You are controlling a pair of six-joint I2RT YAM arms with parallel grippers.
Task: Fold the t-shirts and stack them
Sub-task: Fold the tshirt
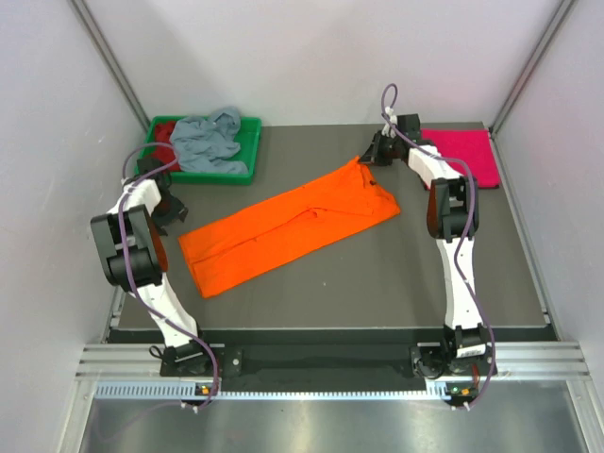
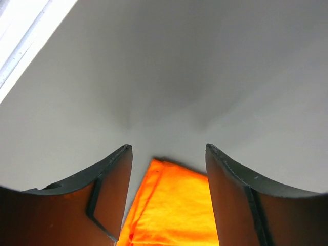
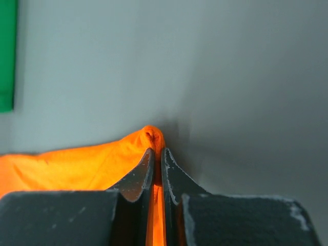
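- Orange t-shirt [image 1: 293, 226]: already folded into a long strip, it lies flat on the table [image 1: 453, 274], running diagonally across the centre of the top view from lower left to upper right. It is probably laid out this way for a fold along its length.
- Right gripper [image 3: 158, 151]: its fingers are pinched narrowly on a bunched corner of orange cloth at the strip's upper-right end. This grip suits lifting that end over.
- Right arm: stretched far up the frame, with the wrist turned left toward the shirt.
- Left gripper [image 2: 168, 148]: fingers wide and holding nothing, near the strip's lower-left end.
- Left arm: elbow folded back at the left edge.
- Magenta t-shirt [image 1: 462, 151]: folded flat at the upper right, likely the base of the stack.
- Grey-blue t-shirt [image 1: 209, 142] and dark red t-shirt [image 1: 165, 129]: crumpled in the green tray [image 1: 203, 177] at the upper left, not yet folded.
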